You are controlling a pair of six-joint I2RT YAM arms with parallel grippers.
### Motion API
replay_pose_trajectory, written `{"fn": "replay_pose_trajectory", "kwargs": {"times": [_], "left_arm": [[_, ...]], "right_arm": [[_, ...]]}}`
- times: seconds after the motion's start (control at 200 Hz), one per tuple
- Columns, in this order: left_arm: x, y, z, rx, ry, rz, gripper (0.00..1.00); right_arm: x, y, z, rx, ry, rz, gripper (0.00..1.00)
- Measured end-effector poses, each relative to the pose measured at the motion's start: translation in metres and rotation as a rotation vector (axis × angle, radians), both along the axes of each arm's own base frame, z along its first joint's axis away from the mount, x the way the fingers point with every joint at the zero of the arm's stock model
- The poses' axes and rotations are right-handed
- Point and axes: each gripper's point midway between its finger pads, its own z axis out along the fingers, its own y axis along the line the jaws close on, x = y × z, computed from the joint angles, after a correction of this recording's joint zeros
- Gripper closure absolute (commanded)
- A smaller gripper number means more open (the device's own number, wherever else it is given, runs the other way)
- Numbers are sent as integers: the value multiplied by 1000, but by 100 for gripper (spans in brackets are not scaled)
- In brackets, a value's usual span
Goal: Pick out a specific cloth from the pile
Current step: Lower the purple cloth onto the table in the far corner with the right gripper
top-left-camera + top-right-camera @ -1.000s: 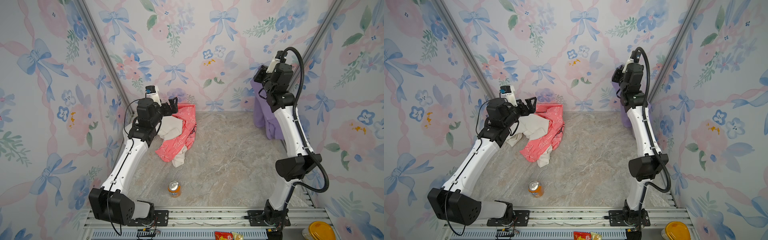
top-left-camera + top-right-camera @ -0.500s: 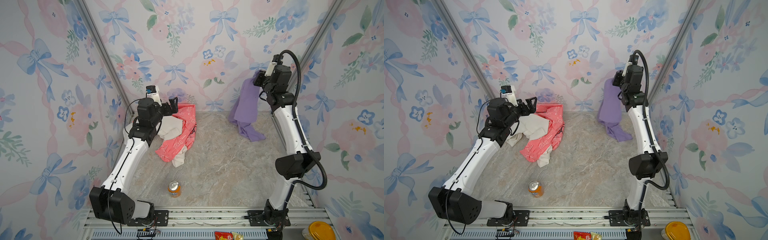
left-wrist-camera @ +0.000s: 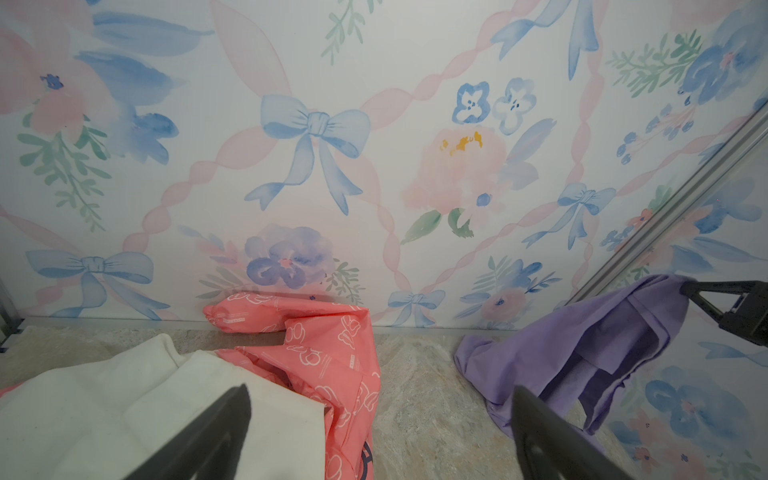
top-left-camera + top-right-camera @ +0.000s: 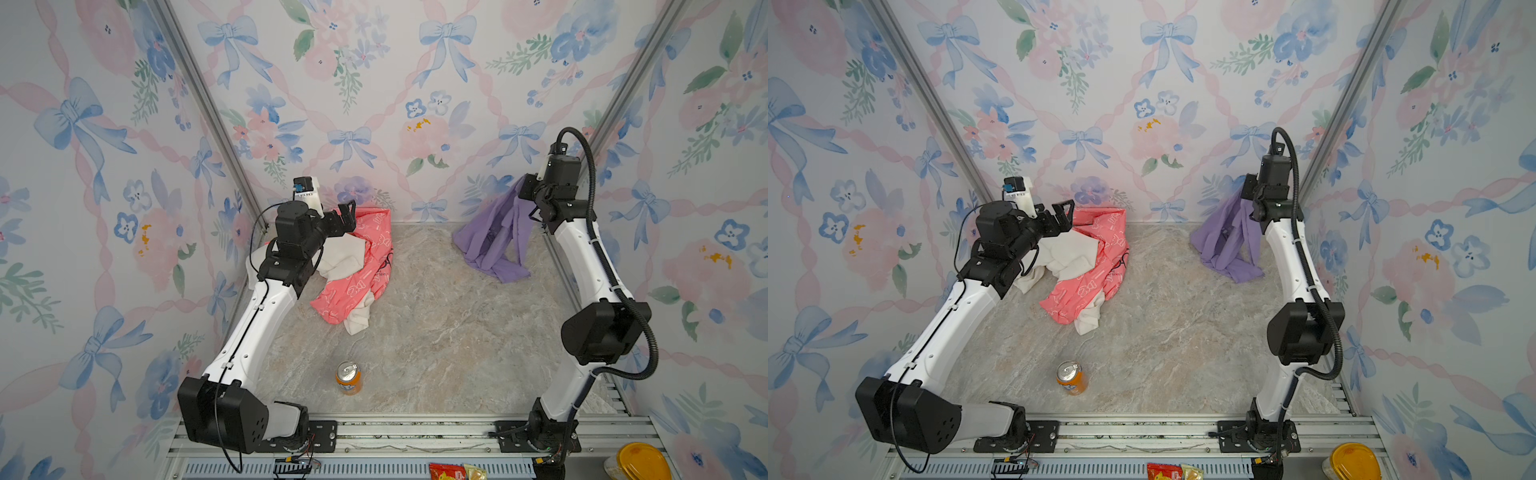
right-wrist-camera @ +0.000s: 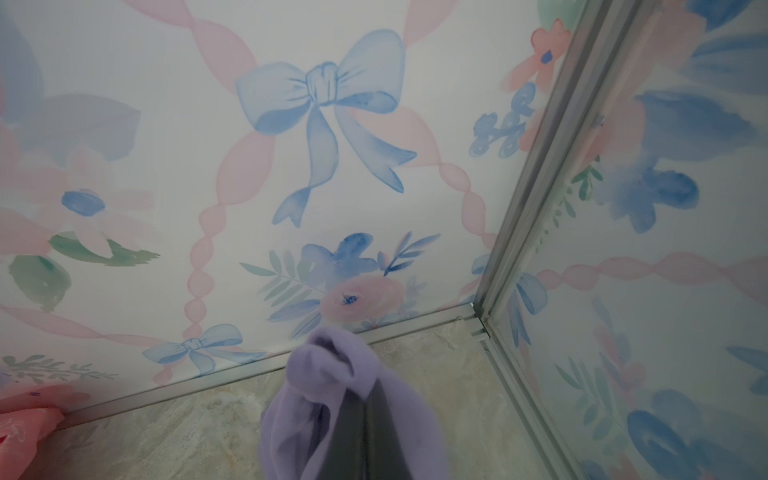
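Note:
The cloth (image 4: 494, 237) (image 4: 1225, 243) is plain lavender. It hangs from my right gripper (image 4: 524, 193) (image 4: 1248, 192) at the back right, and its lower folds rest on the marble table. In the right wrist view the gripper (image 5: 365, 399) is shut on a bunched fold of the cloth (image 5: 332, 374). The pile (image 4: 361, 266) (image 4: 1096, 266) at the back left holds a coral-pink bow-print cloth (image 3: 332, 357) and a white cloth (image 3: 124, 407). My left gripper (image 4: 347, 214) (image 4: 1064, 212) (image 3: 380, 392) hovers open above the pile with nothing in it.
An orange soda can (image 4: 348, 377) (image 4: 1071, 377) stands near the front middle of the table. Floral walls with metal corner posts (image 4: 615, 95) close in on three sides. A yellow-lidded tub (image 4: 640, 461) and snack packets (image 4: 453, 471) lie beyond the front rail.
My right gripper has come down with the lavender cloth. The cloth swung from beside the right wall toward the middle, and its lower end now lies on the table. The left arm is unchanged.

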Motion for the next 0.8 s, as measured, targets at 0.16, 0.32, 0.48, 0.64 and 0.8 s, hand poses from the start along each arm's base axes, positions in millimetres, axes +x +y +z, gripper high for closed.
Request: {"fn": "replay_pose_trajectory", "kwargs": {"times": [0.16,0.32,0.48,0.64,0.8], "left_arm": [[-1,0,2,3,-5,0,2],[-1,0,2,5,-6,-1,2],[-1,0,2,5,-5,-1,2],[-1,0,1,5,-5,-1,2],[-1,0,-4,7,4,-3,2]], "right_arm": [[-28,-13,-28,-11,79,-35,100],[-64,-14,-44,-16,124,-44,100],[-96,-19,-64,-27,177,-70,97],[-125,-24,-103,-19,274,-101,96],[-159,-26,-156,17,405,-136,98]]}}
